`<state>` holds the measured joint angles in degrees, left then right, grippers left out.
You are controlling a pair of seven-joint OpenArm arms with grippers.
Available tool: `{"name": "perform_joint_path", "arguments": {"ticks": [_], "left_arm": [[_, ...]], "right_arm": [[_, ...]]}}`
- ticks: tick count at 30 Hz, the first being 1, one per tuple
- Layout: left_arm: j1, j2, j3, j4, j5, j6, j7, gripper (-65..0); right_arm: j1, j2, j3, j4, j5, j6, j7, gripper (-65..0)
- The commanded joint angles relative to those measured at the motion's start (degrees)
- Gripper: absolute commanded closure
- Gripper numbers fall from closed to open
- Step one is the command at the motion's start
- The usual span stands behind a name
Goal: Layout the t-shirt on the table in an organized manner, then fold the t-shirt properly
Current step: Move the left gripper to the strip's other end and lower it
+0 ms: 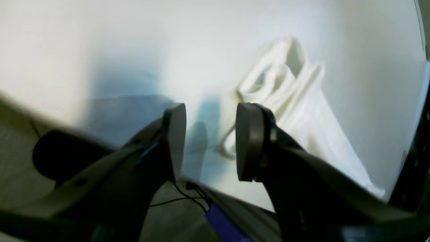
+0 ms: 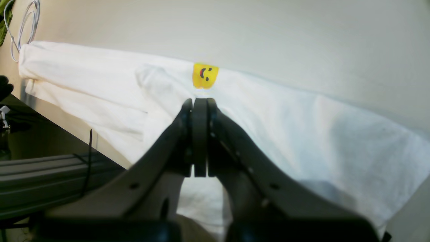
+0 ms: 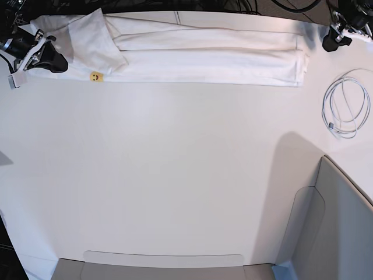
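The white t-shirt (image 3: 204,58) lies folded into a long narrow strip along the far edge of the table (image 3: 175,175). A yellow smiley print (image 3: 96,76) shows near its left end. My right gripper (image 3: 57,62) sits at that left end. In the right wrist view it (image 2: 200,101) is shut just over the cloth (image 2: 285,127), close to the smiley (image 2: 205,75), with no cloth visible between the pads. My left gripper (image 3: 335,39) is off the strip's right end. In the blurred left wrist view it (image 1: 210,141) is open and empty, with the bunched shirt end (image 1: 302,101) just beyond.
A coiled white cable (image 3: 345,108) lies at the right of the table and also shows in the right wrist view (image 2: 23,23). A grey angular bin (image 3: 332,233) stands at the near right corner. Dark rails and wires run below the table's far edge (image 2: 50,168).
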<state>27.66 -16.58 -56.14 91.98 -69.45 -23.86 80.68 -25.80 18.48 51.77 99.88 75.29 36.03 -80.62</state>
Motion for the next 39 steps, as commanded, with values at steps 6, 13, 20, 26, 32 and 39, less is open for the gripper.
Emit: {"name": "perform_joint_path", "arguments": {"ticks": [6, 13, 20, 26, 32, 39], "left_arm": [[-0.4, -1.6, 4.5, 1.1, -2.4, 0.4, -0.7, -28.7], [-2.7, -2.8, 8.4, 0.9, -2.6, 0.4, -0.7, -35.4], [-4.9, -3.2, 10.9, 0.9, -2.3, 0.4, -0.7, -36.5], [-5.1, -3.5, 12.8, -2.0, -2.3, 0.3, -0.7, -36.6], [-6.6, -3.6, 12.8, -6.5, -2.2, 0.3, -0.7, -36.6], [-6.7, -3.6, 12.6, -6.8, -2.2, 0.3, -0.7, -36.4]], "right_arm": [[-0.2, 0.9, -0.7, 0.7, 1.7, 0.1, 0.6, 0.0], [-0.2, 0.9, -1.5, 0.7, 1.7, 0.1, 0.6, 0.0], [-0.1, 1.0, -1.5, 0.6, 1.6, 0.1, 0.6, 0.0], [-0.1, 1.1, -1.4, 0.5, 1.6, 0.1, 0.6, 0.0], [-0.1, 1.1, -1.2, 0.5, 1.6, 0.1, 0.6, 0.0], [-0.3, 1.0, -1.2, 0.5, 1.6, 0.1, 0.6, 0.0]]}}
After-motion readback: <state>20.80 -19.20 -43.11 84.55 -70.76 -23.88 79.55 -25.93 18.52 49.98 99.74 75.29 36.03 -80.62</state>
